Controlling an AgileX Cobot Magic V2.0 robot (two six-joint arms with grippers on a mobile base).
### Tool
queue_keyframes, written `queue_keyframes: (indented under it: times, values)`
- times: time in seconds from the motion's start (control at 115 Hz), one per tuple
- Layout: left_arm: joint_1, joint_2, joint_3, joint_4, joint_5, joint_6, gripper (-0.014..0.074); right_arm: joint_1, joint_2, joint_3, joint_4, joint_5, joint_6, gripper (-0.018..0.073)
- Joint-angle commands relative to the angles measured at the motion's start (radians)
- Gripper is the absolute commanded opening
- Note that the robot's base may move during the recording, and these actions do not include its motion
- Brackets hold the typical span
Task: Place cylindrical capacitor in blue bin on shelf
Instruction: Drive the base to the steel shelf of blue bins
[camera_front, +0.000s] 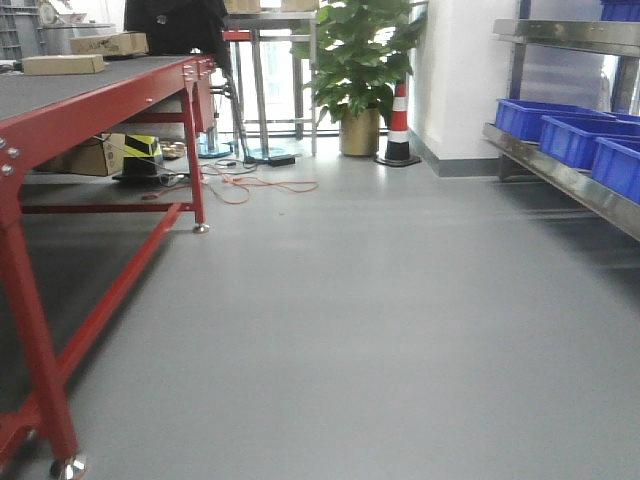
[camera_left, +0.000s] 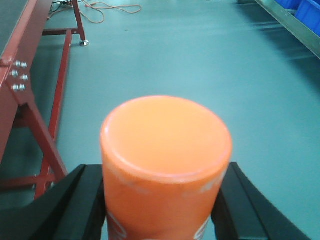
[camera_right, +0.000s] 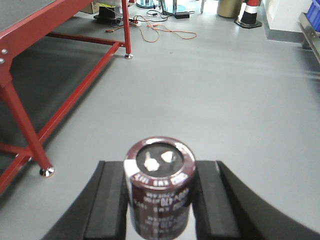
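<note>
Seemingly mid-carry: right tool (camera_right: 160, 202) clamps the capacitor (camera_right: 160, 172), left tool (camera_left: 165, 205) an orange cylinder (camera_left: 167, 145); next, reach the blue bin (camera_front: 575, 140) at frame right.

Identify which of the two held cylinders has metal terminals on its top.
The dark brown capacitor in the right end effector: two pale terminals sit on its black top. The orange cylinder in the left end effector has a plain top.
</note>
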Motion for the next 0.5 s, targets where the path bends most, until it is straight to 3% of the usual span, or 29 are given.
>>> queue_keyframes:
  times: [0.0,0.494]
  values:
    - [-0.007,-0.005,-0.001,0.000,-0.015,0.000,-0.0111,-0.001,-0.005,0.002,-0.002,-0.024,0.000,-0.0162]
    - [-0.007,-0.005,-0.001,0.000,-0.015,0.000,-0.0111,-0.001,-0.003,0.002,-0.002,-0.024,0.000,-0.0162]
